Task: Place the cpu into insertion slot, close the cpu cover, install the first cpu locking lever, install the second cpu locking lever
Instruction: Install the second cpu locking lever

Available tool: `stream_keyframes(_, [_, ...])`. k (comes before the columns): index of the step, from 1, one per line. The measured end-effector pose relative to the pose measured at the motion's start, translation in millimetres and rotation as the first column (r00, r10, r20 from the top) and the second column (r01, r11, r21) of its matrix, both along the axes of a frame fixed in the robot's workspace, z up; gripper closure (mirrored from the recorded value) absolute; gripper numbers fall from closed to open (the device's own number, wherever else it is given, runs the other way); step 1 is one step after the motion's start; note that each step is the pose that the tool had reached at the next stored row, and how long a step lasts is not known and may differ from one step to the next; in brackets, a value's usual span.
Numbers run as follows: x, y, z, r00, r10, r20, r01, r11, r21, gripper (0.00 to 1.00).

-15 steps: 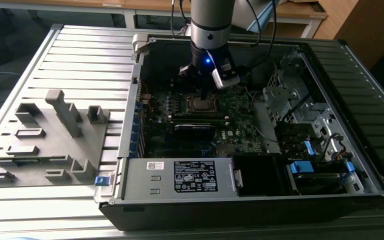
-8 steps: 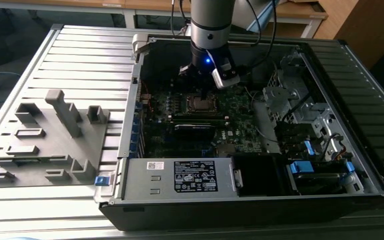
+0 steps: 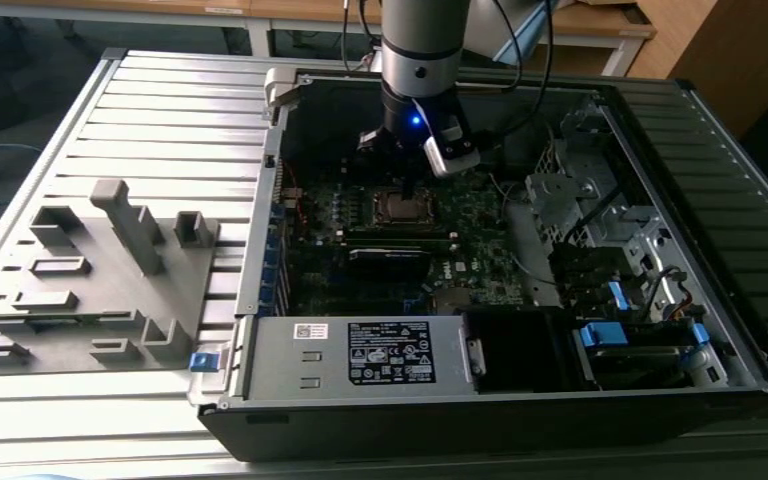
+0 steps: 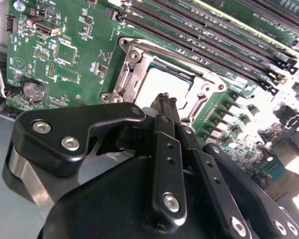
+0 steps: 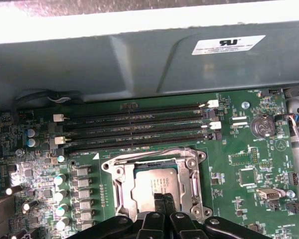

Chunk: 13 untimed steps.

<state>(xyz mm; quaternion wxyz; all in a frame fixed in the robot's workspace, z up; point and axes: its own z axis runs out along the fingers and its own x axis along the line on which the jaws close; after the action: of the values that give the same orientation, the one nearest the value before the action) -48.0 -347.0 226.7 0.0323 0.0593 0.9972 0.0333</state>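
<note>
The cpu (image 5: 157, 183) sits in its socket on the green motherboard, its dull silver top also showing in the second wrist view (image 4: 162, 83) and as a small square in the exterior view (image 3: 399, 207). The cpu cover (image 5: 115, 180), a silver frame, lies flat around it (image 4: 130, 75). A thin metal lever (image 5: 144, 160) runs along one socket edge; I cannot tell whether it is latched. My gripper (image 5: 162, 198) hovers just over the near edge of the cpu, its black fingers (image 4: 165, 149) pressed together and holding nothing. It hangs above the socket (image 3: 395, 178).
Black memory slots (image 5: 139, 129) run beside the socket, and a coin cell (image 5: 262, 126) lies off to one side. A silver-grey power supply with a white label (image 3: 391, 352) fills the case front. Drive bays with blue tabs (image 3: 602, 333) are at the exterior view's right, a grey fixture (image 3: 104, 280) at its left.
</note>
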Motion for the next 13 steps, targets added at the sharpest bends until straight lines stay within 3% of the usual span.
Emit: stream_keyframes(13, [0.0, 0.0, 5.4, 1.0, 0.0, -0.0001, 0.0, 1.0, -0.0002, 0.89])
